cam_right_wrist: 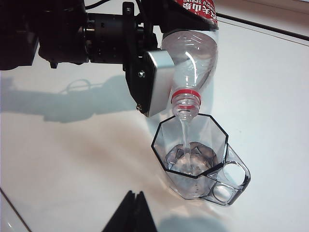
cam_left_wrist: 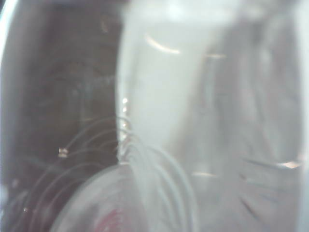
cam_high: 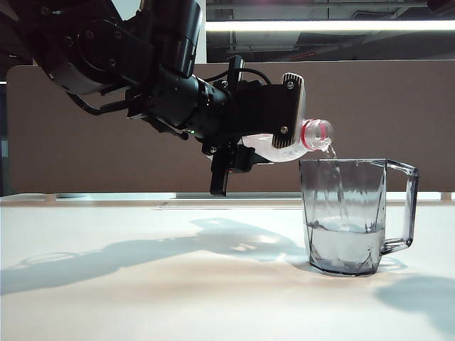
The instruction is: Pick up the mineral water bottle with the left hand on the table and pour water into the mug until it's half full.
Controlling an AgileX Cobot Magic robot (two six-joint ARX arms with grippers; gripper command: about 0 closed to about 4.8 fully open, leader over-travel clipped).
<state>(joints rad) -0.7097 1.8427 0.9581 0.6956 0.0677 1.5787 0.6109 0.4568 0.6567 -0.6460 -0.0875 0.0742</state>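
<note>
Clamped on the mineral water bottle (cam_high: pixel 284 148), the left hand (cam_high: pixel 245 142) tips its neck over the mug (cam_high: pixel 348 220) on the table (cam_high: pixel 142 284); we advise holding this tilt, righting near half; the right gripper (cam_right_wrist: pixel 133 212) idles, seemingly closed.
</note>
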